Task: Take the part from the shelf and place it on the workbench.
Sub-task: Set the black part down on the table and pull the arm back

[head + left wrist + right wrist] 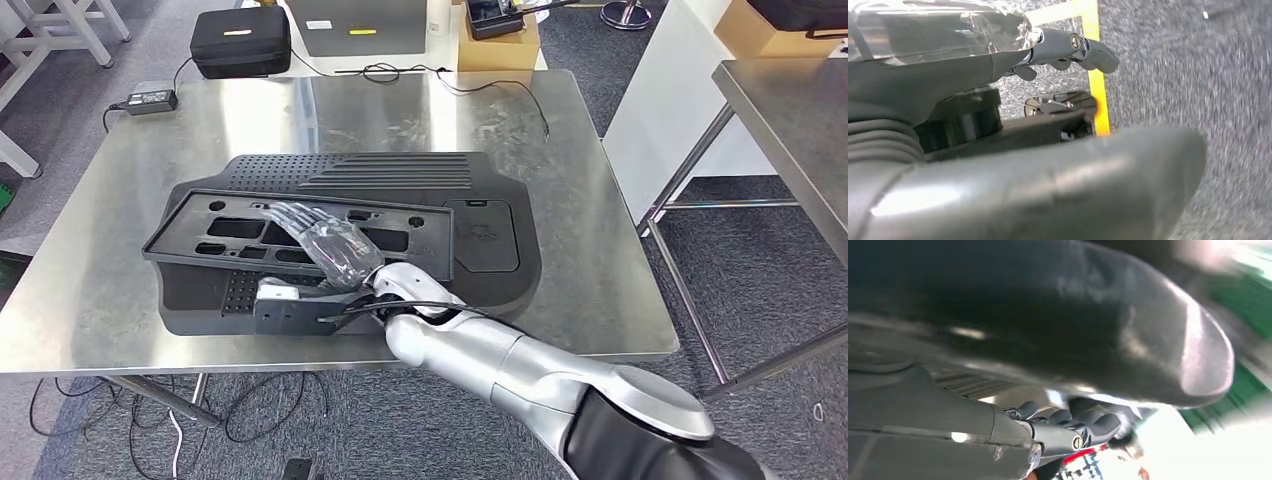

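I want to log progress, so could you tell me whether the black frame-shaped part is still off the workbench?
No: the black frame-shaped part lies on a larger black panel on the steel workbench.

A steel table (600, 250) sits centre, its top shining under overhead light, on grey carpet (760, 270). Cables (250, 405) trail on the floor beneath its near edge. Behind it, a black case (240, 42) and a cardboard box (498, 48); a power adapter (150, 100) rests at the far left corner. A second steel table (790, 110) stands to the right, beside a white panel (670, 100). Yellow tape (1096, 75) marks the carpet.
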Robot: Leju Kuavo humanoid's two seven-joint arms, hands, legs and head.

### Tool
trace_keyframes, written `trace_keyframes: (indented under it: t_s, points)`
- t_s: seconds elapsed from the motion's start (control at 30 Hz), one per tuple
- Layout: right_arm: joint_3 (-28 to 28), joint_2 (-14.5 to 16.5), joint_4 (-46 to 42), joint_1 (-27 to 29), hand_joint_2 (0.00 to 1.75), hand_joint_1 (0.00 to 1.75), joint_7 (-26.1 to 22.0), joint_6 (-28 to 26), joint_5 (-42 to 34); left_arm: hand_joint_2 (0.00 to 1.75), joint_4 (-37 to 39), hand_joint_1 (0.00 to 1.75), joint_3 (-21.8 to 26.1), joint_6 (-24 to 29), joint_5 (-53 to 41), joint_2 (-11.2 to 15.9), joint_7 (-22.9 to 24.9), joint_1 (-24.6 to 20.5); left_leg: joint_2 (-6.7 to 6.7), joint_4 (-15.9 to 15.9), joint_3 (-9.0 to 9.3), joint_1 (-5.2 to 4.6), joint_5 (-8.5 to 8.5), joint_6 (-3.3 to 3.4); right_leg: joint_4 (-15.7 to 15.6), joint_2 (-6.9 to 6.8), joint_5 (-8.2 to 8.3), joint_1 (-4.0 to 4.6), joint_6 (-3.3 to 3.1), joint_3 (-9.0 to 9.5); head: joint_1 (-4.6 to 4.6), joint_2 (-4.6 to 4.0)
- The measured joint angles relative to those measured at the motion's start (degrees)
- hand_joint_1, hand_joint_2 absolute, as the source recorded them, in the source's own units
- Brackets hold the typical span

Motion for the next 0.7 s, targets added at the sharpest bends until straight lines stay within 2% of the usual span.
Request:
trace_keyframes:
  t_s: [0.1,0.23,0.37,0.53,0.7]
  points:
    - [-4.3,-3.9,-13.2,3.4,0.0,0.0,-0.4,-5.4,-6.7,0.0,0.1,0.0,1.4,0.9,2.4,0.2,-0.7,0.8,-0.08,0.0,0.07,-0.01,-0.01,0.01,-0.1,-0.06,-0.05,-0.01,-0.01,0.07,-0.16,0.0]
    - [-11.2,-11.4,-33.4,12.7,0.0,0.0,-0.3,-12.8,-4.3,0.0,0.3,0.0,3.2,2.1,4.8,0.4,-0.7,1.5,-0.14,0.0,0.13,-0.01,-0.08,0.11,-0.2,-0.15,-0.08,-0.03,0.0,0.2,-0.22,0.0]
    - [-19.5,-17.4,-49.9,24.6,0.0,0.0,-1.1,-16.8,-2.6,0.0,0.5,0.0,4.9,3.7,6.1,0.6,0.1,1.9,-0.1,0.0,0.25,-0.03,-0.23,0.27,-0.2,-0.15,-0.13,-0.14,0.08,0.35,-0.22,0.0]
    - [-30.1,-20.9,-62.2,40.4,0.0,0.0,-3.1,-17.6,-0.5,0.0,0.5,0.0,5.8,5.4,5.4,0.9,1.8,2.0,-0.1,0.0,0.27,-0.05,-0.34,0.4,-0.3,-0.23,-0.23,-0.18,0.22,0.46,-0.26,0.0]
    - [-36.8,-22.6,-69.7,47.8,0.0,0.0,-3.8,-17.5,-0.3,0.0,0.5,0.0,6.1,5.6,5.1,1.4,2.1,2.1,0.01,0.0,0.32,-0.08,-0.39,0.36,-0.3,-0.09,-0.23,-0.17,0.22,0.46,-0.45,0.0]
